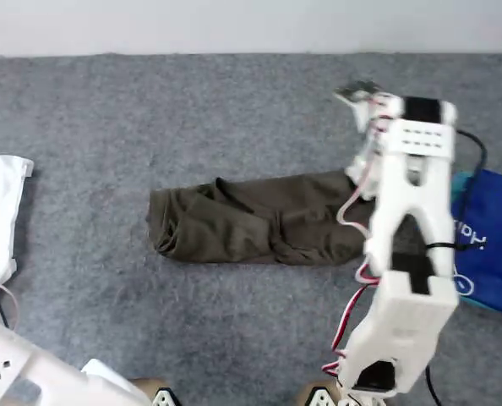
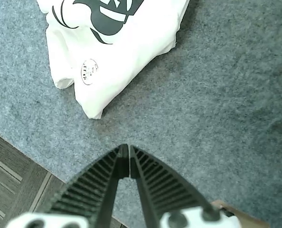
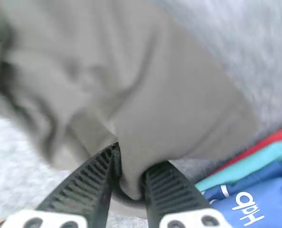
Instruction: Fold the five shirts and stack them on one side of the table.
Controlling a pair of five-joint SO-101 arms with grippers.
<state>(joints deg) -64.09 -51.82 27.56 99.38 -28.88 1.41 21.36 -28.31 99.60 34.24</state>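
Olive shirt (image 1: 251, 222) lies mid-table on the grey mat (image 1: 234, 110), bunched into a long rumpled roll with creases all over (not a neat fold). Its right end is covered by the right arm (image 1: 407, 245). The right gripper (image 3: 131, 161) is pinched narrow on a fold of that olive cloth. Blue shirt (image 1: 492, 241) lies just beside it, partly behind the arm and cut off at the edge. White shirt (image 2: 126, 42), black print, sits folded at the table's left edge, also cut off. Left gripper (image 2: 129, 149) is closed tight on nothing, over bare mat near the white shirt.
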